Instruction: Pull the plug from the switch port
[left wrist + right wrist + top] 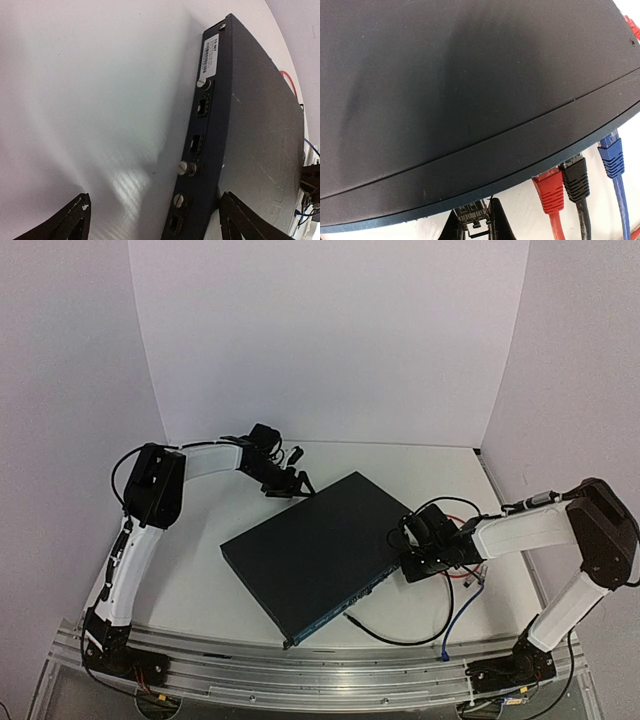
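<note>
Closest in, the right gripper [476, 227] is pinched onto a clear plug [471, 216], one black finger against each side of it. The plug sits in the port face of the switch [445, 75]. Just right of it along the same face, a red cable [549, 192], a black cable [576, 181] and a blue cable [611, 155] are plugged in side by side.

From above, the switch lies flat and skewed in the middle of the white table [190, 590], with its port face turned to the near right. The right gripper is at the right end of that face. The left gripper [154, 197] is at the opposite, far-left face, its fingers spread wide. One finger is over bare table and the other over the switch's top, so they straddle that edge. Whether either finger touches the switch cannot be told.
</note>
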Controlling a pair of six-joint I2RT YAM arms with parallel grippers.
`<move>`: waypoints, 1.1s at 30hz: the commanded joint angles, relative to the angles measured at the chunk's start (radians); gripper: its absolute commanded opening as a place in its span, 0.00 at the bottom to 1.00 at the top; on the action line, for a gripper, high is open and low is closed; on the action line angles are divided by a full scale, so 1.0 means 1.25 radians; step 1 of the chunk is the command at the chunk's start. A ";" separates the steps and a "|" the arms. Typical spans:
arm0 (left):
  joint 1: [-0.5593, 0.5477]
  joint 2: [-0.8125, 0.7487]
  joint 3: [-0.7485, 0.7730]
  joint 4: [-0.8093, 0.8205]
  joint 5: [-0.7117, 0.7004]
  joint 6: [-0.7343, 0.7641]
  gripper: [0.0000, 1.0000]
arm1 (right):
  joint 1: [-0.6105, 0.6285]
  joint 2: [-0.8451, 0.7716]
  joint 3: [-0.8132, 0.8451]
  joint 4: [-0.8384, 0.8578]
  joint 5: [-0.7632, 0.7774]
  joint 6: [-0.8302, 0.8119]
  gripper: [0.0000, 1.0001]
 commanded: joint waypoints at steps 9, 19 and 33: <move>-0.110 -0.356 -0.275 -0.015 -0.222 0.116 1.00 | 0.023 0.034 0.008 0.108 -0.087 0.016 0.00; -0.331 -0.432 -0.375 -0.021 -0.245 0.066 1.00 | 0.023 -0.006 -0.001 0.131 -0.056 0.081 0.00; -0.508 -0.294 -0.338 0.015 -0.505 -0.074 0.98 | 0.023 -0.070 -0.052 0.144 -0.124 0.074 0.00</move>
